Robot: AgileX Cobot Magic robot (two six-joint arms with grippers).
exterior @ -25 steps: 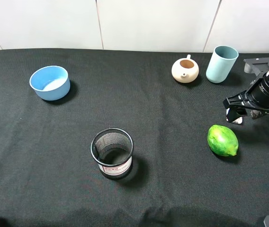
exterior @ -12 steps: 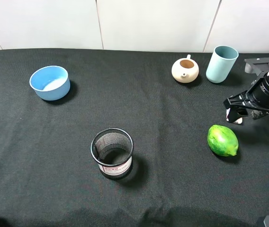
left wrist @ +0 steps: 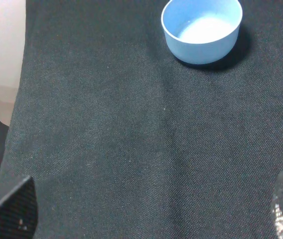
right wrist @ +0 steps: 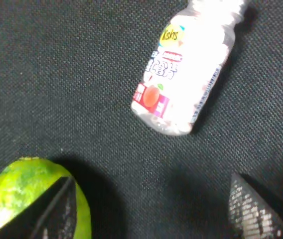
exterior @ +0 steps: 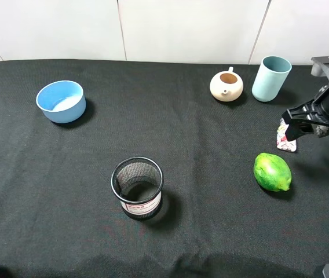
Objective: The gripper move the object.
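**Right arm pulls back from bottle**

Right gripper (exterior: pixel 299 120) has withdrawn up and toward the table's right edge, jaws spread. Small white bottle (exterior: pixel 286 137), previously mostly hidden under it, now lies exposed on its side on the cloth.

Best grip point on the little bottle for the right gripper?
The bottle lies on its side on the black cloth, untouched, with the open right gripper above it. Probably come straight down and close across the labelled mid-body, jaws square to its long axis. The cap end is narrower, and the green fruit sits near the base.
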